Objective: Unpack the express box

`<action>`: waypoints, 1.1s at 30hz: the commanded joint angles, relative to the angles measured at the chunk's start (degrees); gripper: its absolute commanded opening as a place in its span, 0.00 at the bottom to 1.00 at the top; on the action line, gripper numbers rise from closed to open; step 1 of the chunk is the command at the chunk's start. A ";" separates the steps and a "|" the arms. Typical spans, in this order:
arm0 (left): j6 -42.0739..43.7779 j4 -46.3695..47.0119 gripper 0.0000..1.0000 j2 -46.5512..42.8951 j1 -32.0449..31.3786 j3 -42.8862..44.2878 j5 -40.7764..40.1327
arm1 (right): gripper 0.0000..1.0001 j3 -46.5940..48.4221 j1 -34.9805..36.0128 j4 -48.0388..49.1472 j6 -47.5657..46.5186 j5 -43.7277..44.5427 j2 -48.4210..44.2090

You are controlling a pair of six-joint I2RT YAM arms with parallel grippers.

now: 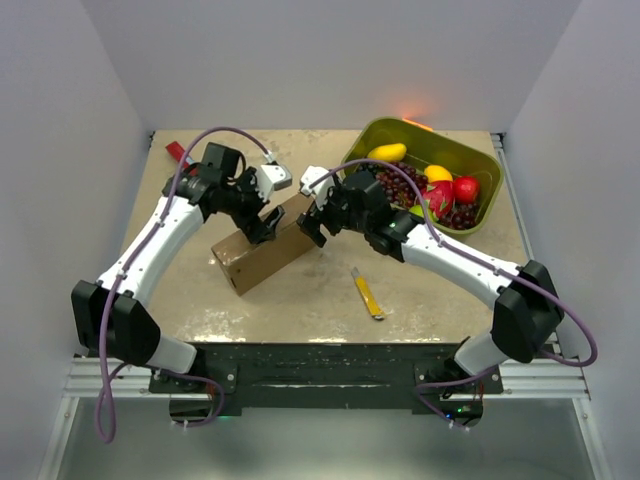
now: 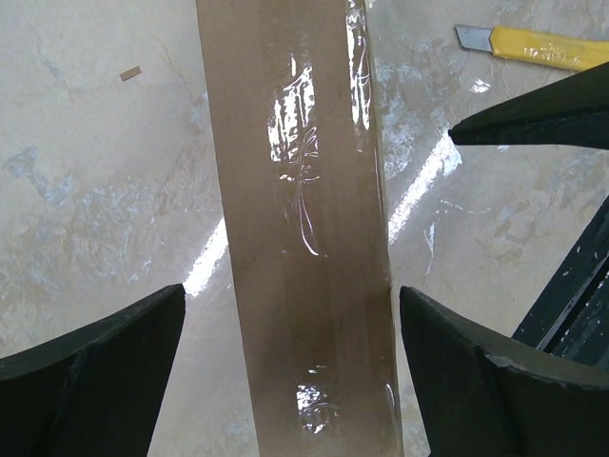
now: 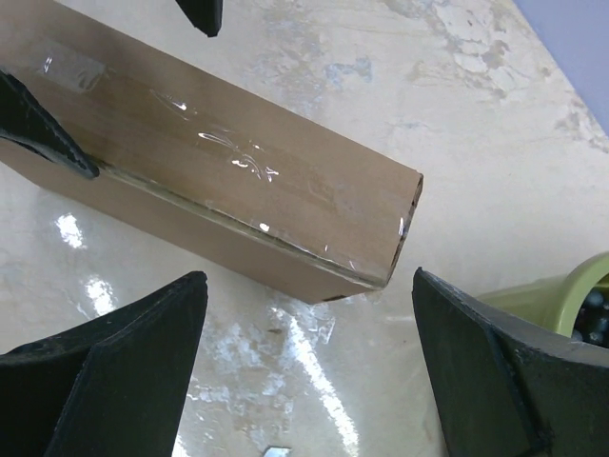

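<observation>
The express box [image 1: 262, 257] is a brown cardboard mailer standing on one long edge in the middle of the table, closed, with clear tape along its narrow upper face [image 2: 304, 238]. My left gripper [image 2: 291, 295] is open and straddles that upper face, with a finger on each side and a gap to the cardboard. My right gripper [image 3: 310, 276] is open just off the box's far end corner [image 3: 381, 228] and holds nothing. In the top view, both grippers [image 1: 268, 225] [image 1: 312, 228] hover over the box's far half.
A yellow utility knife [image 1: 367, 294] lies on the table in front of the right arm, and shows in the left wrist view [image 2: 542, 46]. An olive-green tub [image 1: 372, 128] of fruit stands at the back right. A small red object [image 1: 177, 152] lies at the back left.
</observation>
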 commanded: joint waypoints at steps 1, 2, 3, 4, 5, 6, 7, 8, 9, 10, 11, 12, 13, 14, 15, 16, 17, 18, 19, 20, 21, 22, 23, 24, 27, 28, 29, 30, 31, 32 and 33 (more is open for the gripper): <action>0.18 1.54 0.94 0.30 -1.66 0.80 -0.43 | 0.91 2.88 0.02 3.18 5.26 -1.79 -0.14; 0.09 1.63 0.92 0.47 -1.84 0.71 -0.34 | 0.91 2.79 -0.07 3.26 5.44 -1.88 0.03; 0.35 1.46 0.89 0.39 -1.84 0.80 -0.16 | 0.91 2.53 -0.07 3.26 5.44 -1.97 0.12; 0.79 1.37 0.84 0.47 -1.93 0.80 0.45 | 0.91 2.35 -0.15 3.26 5.53 -1.97 0.21; 1.06 1.19 0.81 0.30 -1.93 0.89 0.71 | 0.91 2.17 -0.15 3.35 5.53 -1.97 0.21; 1.84 0.84 0.78 0.21 -1.93 0.89 0.98 | 0.91 1.74 -0.24 3.53 5.61 -1.88 0.30; 2.11 0.75 0.73 0.30 -2.02 0.89 1.42 | 0.91 1.47 -0.42 3.53 6.05 -1.88 0.21; 2.20 0.41 0.71 0.56 -1.93 1.15 1.59 | 0.91 1.29 -0.77 3.53 6.23 -1.97 0.30; 2.38 -0.12 0.70 0.65 -2.02 1.33 1.77 | 0.91 1.03 -0.86 3.53 6.58 -2.14 0.38; 2.55 -0.39 0.67 0.65 -2.02 1.33 2.03 | 0.91 0.86 -1.12 3.53 7.19 -2.23 0.30; 2.47 -0.48 0.65 0.91 -2.02 1.50 2.04 | 0.91 0.68 -1.64 3.53 7.54 -2.32 0.30; 2.47 -0.83 0.64 1.09 -2.02 1.50 2.04 | 0.91 0.50 -1.91 3.53 7.81 -2.58 0.21; 2.55 -1.00 0.61 1.26 -2.02 1.59 2.04 | 0.91 0.42 -2.35 3.62 8.25 -2.67 0.30; 2.47 -1.27 0.60 1.44 -2.02 1.85 1.95 | 0.91 0.24 -2.44 3.62 8.34 -2.67 0.30; 2.29 -1.18 0.58 1.53 -2.02 2.12 1.69 | 0.91 0.15 -2.70 3.53 8.43 -2.67 0.30; 2.12 -1.18 0.54 1.70 -2.02 2.29 1.68 | 0.91 0.06 -2.96 3.53 8.43 -2.67 0.21; 1.77 -1.18 0.52 1.62 -2.02 2.99 1.77 | 0.91 -0.11 -3.14 3.62 8.51 -2.76 0.21; 0.89 -1.01 0.48 1.70 -2.02 3.26 2.12 | 0.91 -0.29 -3.23 3.62 8.52 -2.85 0.21; 0.62 -1.09 0.40 1.97 -2.02 3.87 3.08 | 0.91 -0.46 -3.23 3.53 8.52 -2.85 0.21; 0.27 -1.18 0.36 2.06 -1.93 5.10 3.70 | 0.91 -0.99 -3.32 3.53 8.43 -2.85 0.30; -0.51 -1.44 0.33 2.32 -1.93 5.80 5.01 | 0.91 -1.34 -3.23 4.14 8.43 -2.85 0.30; -0.78 -1.62 0.28 2.84 -1.76 6.94 5.89 | 0.91 -1.52 -3.32 5.19 7.99 -2.94 0.30; -1.22 -2.14 0.27 3.11 -1.67 7.56 6.69 | 0.91 -2.13 -3.32 5.29 7.64 -3.20 0.56; -1.22 -2.67 0.25 3.55 -1.41 8.18 9.65 | 0.91 -2.31 -3.32 5.46 7.20 -3.37 0.73; -4.03 -3.38 0.10 5.22 2.01 9.33 16.94 | 0.91 -3.10 -3.32 5.46 6.15 -3.90 1.35; -4.73 -3.38 0.08 5.83 2.72 9.07 18.28 | 0.91 -3.28 -3.23 5.55 5.97 -3.90 1.35; -5.35 -3.29 0.05 6.10 3.34 8.80 19.17 | 0.91 -3.63 -3.32 5.55 5.79 -3.55 1.44; -5.53 -3.29 0.03 6.27 4.47 8.54 20.74 | 0.91 -3.72 -3.23 5.46 5.44 -3.55 1.53; -5.97 -3.12 0.02 6.45 5.01 8.01 21.63 | 0.91 -3.89 -3.32 5.55 5.35 -3.46 1.44; -6.75 -2.94 0.02 6.62 5.71 7.83 22.68 | 0.91 -4.15 -3.23 5.46 5.18 -3.38 1.44; -6.94 -3.02 0.01 6.89 7.11 7.66 25.56 | 0.91 -4.33 -3.32 5.46 5.00 -3.29 1.35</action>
